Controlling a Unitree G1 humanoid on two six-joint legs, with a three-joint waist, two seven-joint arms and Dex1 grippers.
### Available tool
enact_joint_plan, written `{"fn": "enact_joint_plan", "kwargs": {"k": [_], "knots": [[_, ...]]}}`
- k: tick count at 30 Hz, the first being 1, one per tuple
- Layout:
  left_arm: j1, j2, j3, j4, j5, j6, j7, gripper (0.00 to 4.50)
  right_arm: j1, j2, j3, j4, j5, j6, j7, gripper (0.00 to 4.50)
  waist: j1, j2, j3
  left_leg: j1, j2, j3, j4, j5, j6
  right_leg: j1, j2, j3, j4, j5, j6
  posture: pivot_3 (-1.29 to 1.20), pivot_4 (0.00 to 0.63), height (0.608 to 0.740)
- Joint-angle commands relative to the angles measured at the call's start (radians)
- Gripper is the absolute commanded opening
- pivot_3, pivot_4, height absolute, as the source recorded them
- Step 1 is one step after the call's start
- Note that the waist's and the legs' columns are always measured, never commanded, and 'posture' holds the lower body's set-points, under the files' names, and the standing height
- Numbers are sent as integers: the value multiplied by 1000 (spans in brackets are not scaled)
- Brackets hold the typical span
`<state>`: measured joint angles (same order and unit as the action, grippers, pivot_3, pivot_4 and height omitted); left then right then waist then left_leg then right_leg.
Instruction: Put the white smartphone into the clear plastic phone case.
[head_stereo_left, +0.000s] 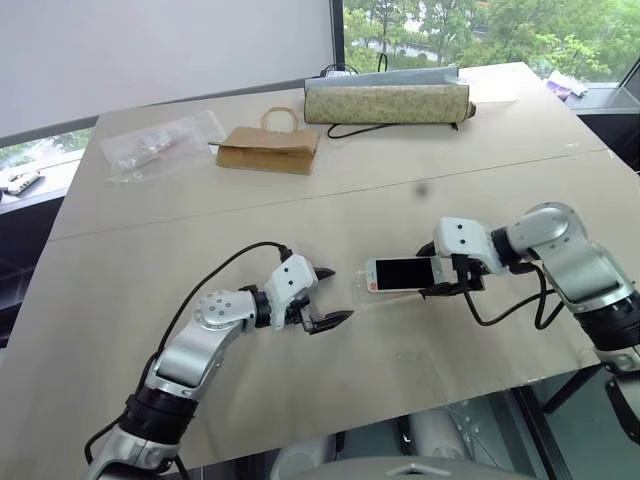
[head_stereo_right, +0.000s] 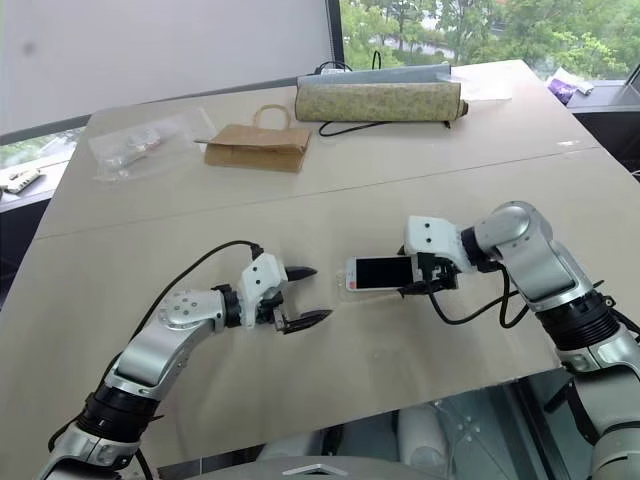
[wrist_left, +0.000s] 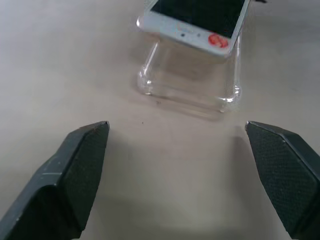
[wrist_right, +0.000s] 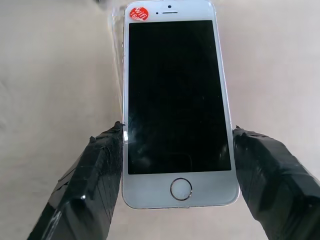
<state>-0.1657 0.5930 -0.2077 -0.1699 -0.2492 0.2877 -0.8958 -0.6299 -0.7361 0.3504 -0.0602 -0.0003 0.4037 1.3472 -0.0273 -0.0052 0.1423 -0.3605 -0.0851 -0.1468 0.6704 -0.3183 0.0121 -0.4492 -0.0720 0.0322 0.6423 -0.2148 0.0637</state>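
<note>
beige table (head_stereo_left: 300, 330) by window; right gripper (wrist_right: 176, 150) clamps white smartphone (wrist_right: 175, 100) by long edges, poised over clear plastic phone case (wrist_left: 187, 85); left gripper (head_stereo_left: 322, 298) wide open, empty, facing case end.

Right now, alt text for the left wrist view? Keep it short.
The white smartphone, red sticker on its near end, sits tilted above the clear plastic phone case lying on the beige table. The left gripper is open short of the case, touching neither.
</note>
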Motion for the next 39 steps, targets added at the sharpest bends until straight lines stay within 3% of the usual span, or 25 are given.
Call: {"fn": "enact_joint_plan", "kwargs": {"k": [1,13,29,32,39], "knots": [[-13,-15,-13,7,20,-28,-6,4500,-32,-22,29,7,-30,-92,23,2930,2,0,0,0,0,0,0,0,0,0,0,0,0,0,0,0,150,740],[39,-32,-2,30,45,-83,1,4500,-141,-1,104,207,-93,-338,95,2912,11,-1,0,1,0,1,0,0,0,0,0,0,0,0,0,0,150,740],[46,-68,-10,65,84,-111,41,4500,-138,51,135,221,-105,-274,128,2902,12,-1,-4,3,0,1,0,0,0,2,0,0,1,0,0,0,150,740],[40,-74,-9,66,89,-108,48,4500,-143,62,129,218,-87,-227,148,4342,14,-1,-5,3,0,0,1,0,0,2,0,0,1,0,0,0,150,740],[43,-82,-4,60,91,-103,58,4500,-154,72,105,217,-66,-213,127,4469,14,-1,-5,2,0,0,2,0,0,2,0,0,1,0,0,0,150,740]]}}
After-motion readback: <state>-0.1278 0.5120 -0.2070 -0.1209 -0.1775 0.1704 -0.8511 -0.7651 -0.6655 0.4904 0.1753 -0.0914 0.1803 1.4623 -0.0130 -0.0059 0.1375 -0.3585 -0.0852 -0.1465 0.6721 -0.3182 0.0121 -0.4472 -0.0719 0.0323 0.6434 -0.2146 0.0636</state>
